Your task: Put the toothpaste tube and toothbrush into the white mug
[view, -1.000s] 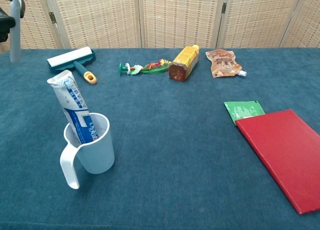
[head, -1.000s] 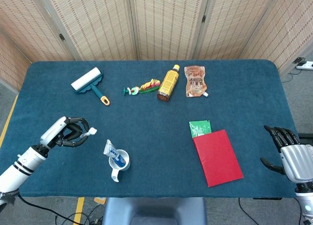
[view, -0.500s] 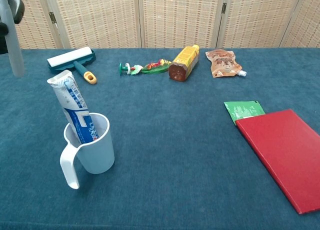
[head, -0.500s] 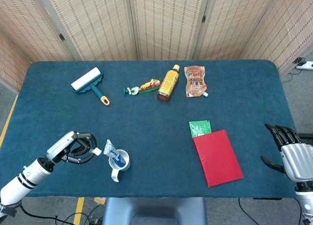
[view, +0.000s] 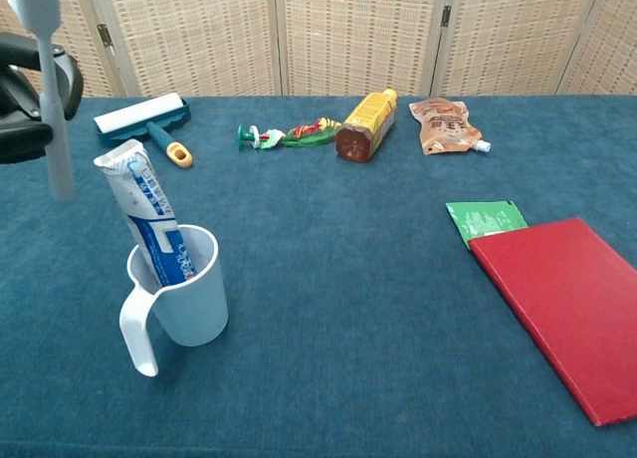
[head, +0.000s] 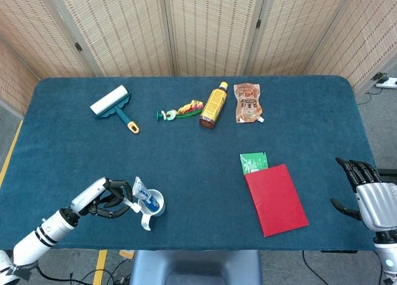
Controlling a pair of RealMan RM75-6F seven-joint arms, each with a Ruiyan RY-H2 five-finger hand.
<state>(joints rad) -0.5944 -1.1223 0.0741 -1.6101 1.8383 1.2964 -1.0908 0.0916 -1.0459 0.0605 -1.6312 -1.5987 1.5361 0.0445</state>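
Note:
A white mug (view: 179, 297) (head: 152, 206) stands near the table's front left, handle toward the front edge. A blue-and-white toothpaste tube (view: 145, 214) (head: 144, 194) stands inside it, leaning left. My left hand (head: 107, 197) (view: 30, 95) grips a white toothbrush (view: 50, 88), held nearly upright with its head on top, in the air just left of the mug and tube. In the head view the brush tip (head: 134, 206) shows close beside the mug. My right hand (head: 370, 195) hovers off the table's right front corner, fingers spread and holding nothing.
At the back lie a lint roller (head: 113, 105), a small colourful toy (head: 181, 109), an amber bottle (head: 213, 105) on its side and a brown pouch (head: 248, 102). A red book (head: 275, 199) partly covers a green packet (head: 253, 162) at the right front.
My left hand has carried the toothbrush rightward and toward the front edge, from well left of the mug to right beside it. The right hand has stayed put.

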